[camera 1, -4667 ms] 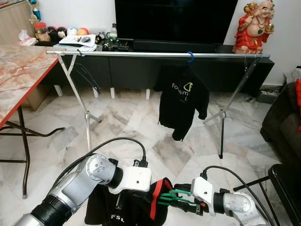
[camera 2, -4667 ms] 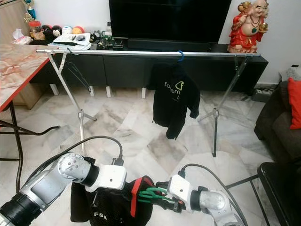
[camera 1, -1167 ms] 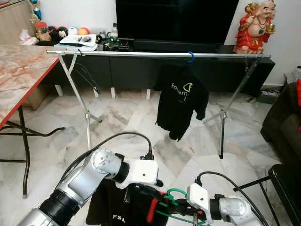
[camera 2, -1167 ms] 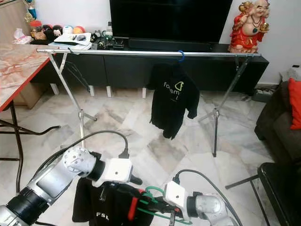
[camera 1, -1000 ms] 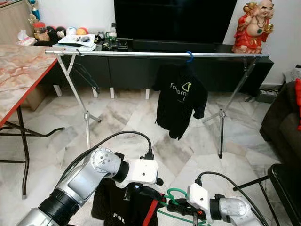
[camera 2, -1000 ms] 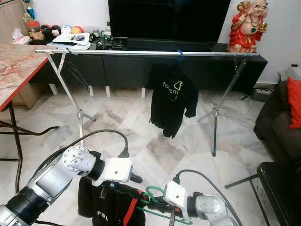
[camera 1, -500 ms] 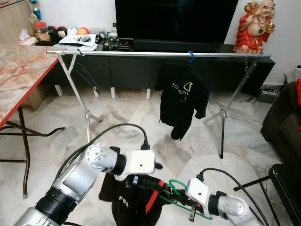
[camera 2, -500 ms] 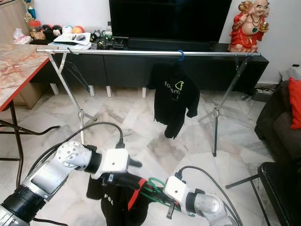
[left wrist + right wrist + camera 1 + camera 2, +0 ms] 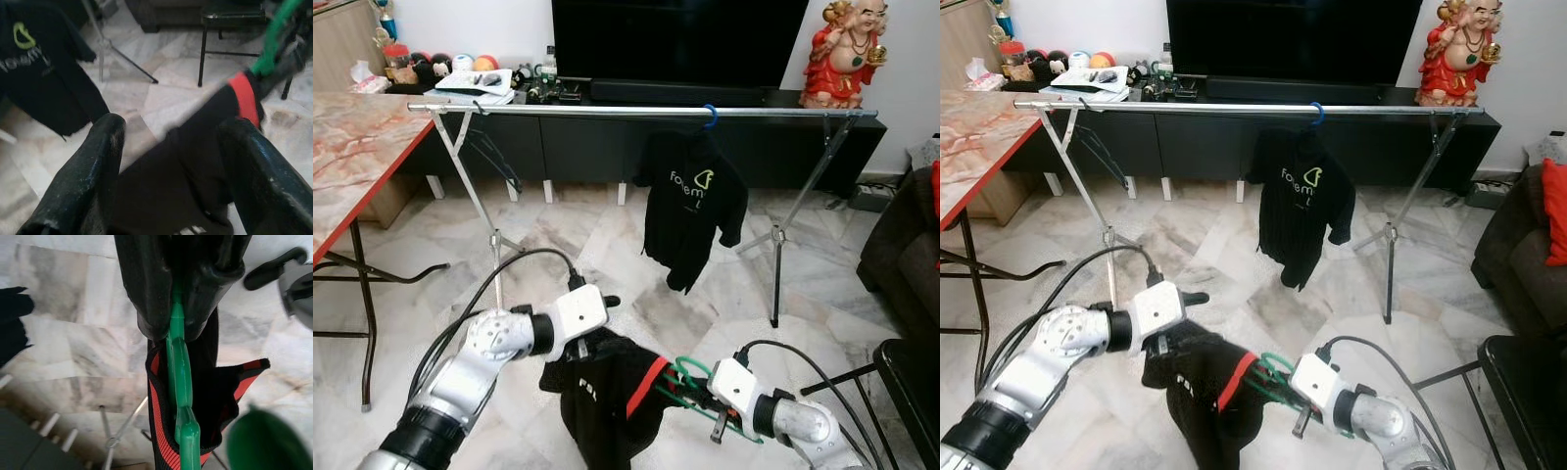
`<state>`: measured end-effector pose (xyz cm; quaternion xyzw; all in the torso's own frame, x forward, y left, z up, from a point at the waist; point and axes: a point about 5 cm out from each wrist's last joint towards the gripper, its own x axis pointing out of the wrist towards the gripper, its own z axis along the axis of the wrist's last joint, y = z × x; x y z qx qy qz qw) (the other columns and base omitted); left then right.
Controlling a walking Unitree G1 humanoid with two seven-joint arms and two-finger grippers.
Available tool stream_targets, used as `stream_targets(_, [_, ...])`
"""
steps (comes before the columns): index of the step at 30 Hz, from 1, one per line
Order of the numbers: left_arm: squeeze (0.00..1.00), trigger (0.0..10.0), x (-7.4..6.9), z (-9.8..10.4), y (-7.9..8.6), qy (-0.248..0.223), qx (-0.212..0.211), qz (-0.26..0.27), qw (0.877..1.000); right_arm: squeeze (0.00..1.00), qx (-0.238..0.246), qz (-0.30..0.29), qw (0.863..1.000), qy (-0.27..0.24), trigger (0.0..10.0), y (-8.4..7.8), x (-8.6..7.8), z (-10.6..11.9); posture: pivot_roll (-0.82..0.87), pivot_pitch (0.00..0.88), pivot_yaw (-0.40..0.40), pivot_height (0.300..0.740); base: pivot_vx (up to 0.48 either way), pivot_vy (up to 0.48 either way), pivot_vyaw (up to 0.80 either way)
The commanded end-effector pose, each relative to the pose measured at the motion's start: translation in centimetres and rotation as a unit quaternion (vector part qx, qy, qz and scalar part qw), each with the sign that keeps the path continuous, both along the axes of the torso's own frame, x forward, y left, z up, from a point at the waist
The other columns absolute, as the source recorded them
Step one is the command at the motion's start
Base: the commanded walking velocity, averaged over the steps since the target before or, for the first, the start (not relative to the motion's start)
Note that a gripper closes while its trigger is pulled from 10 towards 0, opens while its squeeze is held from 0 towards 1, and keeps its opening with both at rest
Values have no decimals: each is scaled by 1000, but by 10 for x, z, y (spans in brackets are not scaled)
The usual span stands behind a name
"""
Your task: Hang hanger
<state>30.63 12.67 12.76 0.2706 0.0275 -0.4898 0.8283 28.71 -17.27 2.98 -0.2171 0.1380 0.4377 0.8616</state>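
Right gripper (image 9: 697, 396), well above the floor on the robot's right, has its fingers pressed together on the green hanger (image 9: 683, 385), which carries the black shirt (image 9: 612, 390) with red collar trim. Left gripper (image 9: 171, 161) reaches in from the left; its fingers are spread either side of the shirt's shoulder fabric, and whether they grip cloth cannot be told from these views.

Change: compared with half a second ago, the shirt sits higher and further forward. It was bunched below the left wrist; now it drapes freely from the hanger between the two grippers. The left arm has moved mostly level, and the hanger hook stands clearer of the cloth. Judgement: garment is seated on the hanger, and the lift towards the rail (image 9: 636, 112) has not begun. The rail is well apart and much higher, with another shirt (image 9: 690, 211) already hung right of its middle on a blue hanger (image 9: 709, 118). The span left of that looks free.

View differences: right wrist view shows the hanger (image 9: 178, 377) clamped between the fingers and threaded through the collar, detail the eye views leave too small. Left wrist view shows the open finger spacing.
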Motion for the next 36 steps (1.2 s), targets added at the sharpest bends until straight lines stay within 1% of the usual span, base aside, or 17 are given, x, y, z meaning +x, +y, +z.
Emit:
stream_targets(1, [0,10000,-5,-4,1,16,-5,5,1000,0,12,-12,999,-30,0,2,9,11,100,59,-35,740,0,0,0])
stream_targets(3, [0,10000,-10,-10,1,40,1,-3,999,0,19,-19,999,-33,0,3,11,13,100,59,-35,740,0,0,0])
stream_targets(5, [0,10000,-21,-23,3,74,36,-26,996,0,24,-24,998,-43,0,6,15,17,102,58,-36,740,0,0,0])
stream_targets(6, [0,10000,-21,-23,3,74,36,-26,996,0,24,-24,998,-43,0,6,15,17,102,58,-36,740,0,0,0])
stream_targets(7, [0,10000,-24,-31,3,86,45,-18,995,0,28,-34,997,-58,0,9,21,22,100,57,-37,740,0,0,0])
stream_targets(11, [0,10000,-22,-40,0,87,39,17,995,0,31,-60,995,-78,0,8,29,30,100,54,-37,740,0,0,0])
stream_targets(12, [0,10000,-22,-44,-2,85,36,32,995,0,41,-70,993,-83,0,9,32,33,95,50,-35,740,0,0,0])
stream_targets(14, [0,10000,-22,-46,-4,84,32,43,995,0,43,-76,993,-85,0,9,33,35,96,49,-35,740,0,0,0])
stream_targets(18, [0,10000,-22,-46,-13,83,9,68,994,0,54,-81,991,-89,0,13,37,39,95,48,-38,740,0,0,0])
stream_targets(20, [0,10000,-18,-44,-18,71,-5,98,993,0,57,-78,991,-92,0,16,38,41,94,46,-37,740,0,0,0])
stream_targets(21, [0,10000,-14,-43,-24,57,-11,128,990,0,58,-74,991,-93,0,19,38,41,94,43,-36,740,0,0,0])
stream_targets(25, [0,10000,-12,-42,-28,46,-16,149,988,0,58,-73,991,-92,0,20,38,40,94,43,-36,740,0,0,0])
stream_targets(27, [0,10000,-10,-41,-31,41,-26,171,984,0,58,-72,992,-91,0,20,38,40,93,39,-36,740,0,0,0])
stream_targets(30, [0,10000,-5,-41,-32,39,-23,211,977,0,59,-70,992,-89,0,21,38,40,91,36,-35,740,0,0,0])
stream_targets(32, [0,10000,-5,-41,-32,40,-25,213,976,0,60,-70,992,-88,0,22,38,40,89,34,-34,740,0,0,0])
stream_targets(36, [0,10000,-2,-42,-34,36,-23,248,968,0,65,-67,992,-89,0,23,38,41,89,32,-32,740,0,0,0])
